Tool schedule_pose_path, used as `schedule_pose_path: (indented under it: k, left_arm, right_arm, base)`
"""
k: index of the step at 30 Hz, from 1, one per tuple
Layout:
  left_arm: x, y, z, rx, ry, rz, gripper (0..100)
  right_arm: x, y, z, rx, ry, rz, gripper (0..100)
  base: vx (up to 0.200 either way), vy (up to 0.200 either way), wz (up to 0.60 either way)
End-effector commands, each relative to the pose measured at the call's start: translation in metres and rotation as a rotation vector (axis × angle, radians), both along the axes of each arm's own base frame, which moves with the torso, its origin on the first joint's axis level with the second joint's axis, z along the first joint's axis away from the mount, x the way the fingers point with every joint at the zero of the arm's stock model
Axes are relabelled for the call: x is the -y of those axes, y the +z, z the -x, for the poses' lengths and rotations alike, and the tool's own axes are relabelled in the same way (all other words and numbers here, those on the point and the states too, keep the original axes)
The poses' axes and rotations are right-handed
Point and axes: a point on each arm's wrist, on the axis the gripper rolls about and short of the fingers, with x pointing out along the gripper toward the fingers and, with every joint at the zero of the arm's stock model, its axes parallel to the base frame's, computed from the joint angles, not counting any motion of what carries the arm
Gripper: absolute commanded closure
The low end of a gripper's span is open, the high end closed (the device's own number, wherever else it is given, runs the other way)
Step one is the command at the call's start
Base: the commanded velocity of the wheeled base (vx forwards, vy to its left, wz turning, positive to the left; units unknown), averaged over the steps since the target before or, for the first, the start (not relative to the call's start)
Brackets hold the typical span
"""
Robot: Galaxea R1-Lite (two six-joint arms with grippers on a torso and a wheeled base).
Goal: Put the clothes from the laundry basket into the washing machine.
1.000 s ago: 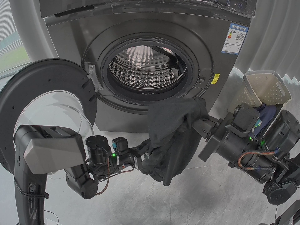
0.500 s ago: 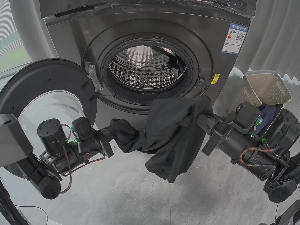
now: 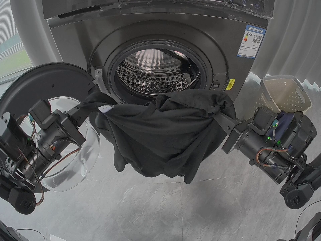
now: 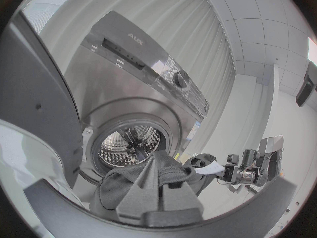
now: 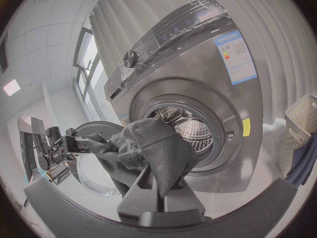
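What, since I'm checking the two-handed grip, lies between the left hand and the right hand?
In the head view the dark garment stretches from the left hand to the right hand, sagging before the open drum.

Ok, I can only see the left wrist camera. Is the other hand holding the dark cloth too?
Observer: Yes, the right gripper is shut on the far end of the dark garment.
Operator: Is it inside the washer?
Observer: No. It hangs stretched across the front of the washing machine, sagging below the door opening.
Operator: Are there more clothes to do?
Observer: A blue garment lies in the laundry basket.
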Motion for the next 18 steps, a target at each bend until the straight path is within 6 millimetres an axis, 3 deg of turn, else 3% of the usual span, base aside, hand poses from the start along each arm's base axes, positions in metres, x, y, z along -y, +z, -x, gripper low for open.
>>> schedule_pose_path:
  k: [1,16,17,18]
  left_arm:
    - [-0.008,0.012,0.004,0.05,0.03,0.019,100]
    - [-0.011,0.018,0.007,0.076,0.037,0.027,100]
    - [-0.01,0.018,0.007,0.077,0.033,0.026,100]
    - [-0.01,0.018,0.007,0.075,0.031,0.026,100]
  right_arm:
    - [-0.002,-0.005,-0.005,-0.019,0.002,-0.009,100]
    - [-0.005,-0.008,-0.005,-0.019,0.012,-0.016,100]
    - [-0.006,-0.011,-0.001,-0.03,0.018,-0.006,0]
    - [-0.006,-0.014,0.003,-0.04,0.028,0.004,0]
  base:
    - [0.0,0.0,0.0]
    - [0.0,0.0,0.0]
    - [0.0,0.0,0.0]
    - [0.0,0.0,0.0]
